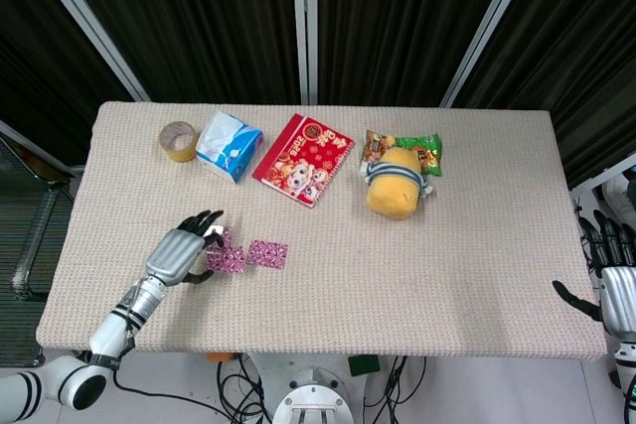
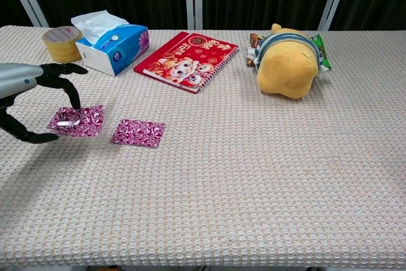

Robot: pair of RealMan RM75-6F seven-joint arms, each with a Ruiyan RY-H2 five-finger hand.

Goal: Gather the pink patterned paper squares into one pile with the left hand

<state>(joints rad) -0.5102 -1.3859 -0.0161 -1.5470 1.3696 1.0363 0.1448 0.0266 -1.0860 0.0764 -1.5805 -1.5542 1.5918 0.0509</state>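
We see the left hand (image 2: 28,90) cut off at the frame edge, fingers spread, gripping a lifted pink paper square (image 2: 77,120); another square (image 2: 139,132) lies just beside it. The right hand (image 1: 613,280), partly out of frame, is spread and empty.

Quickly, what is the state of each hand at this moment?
Left hand: fingers spread, gripping the pink patterned paper square, lifted off the table.
Right hand: open, fingers apart, holding nothing, beside the table's right edge.
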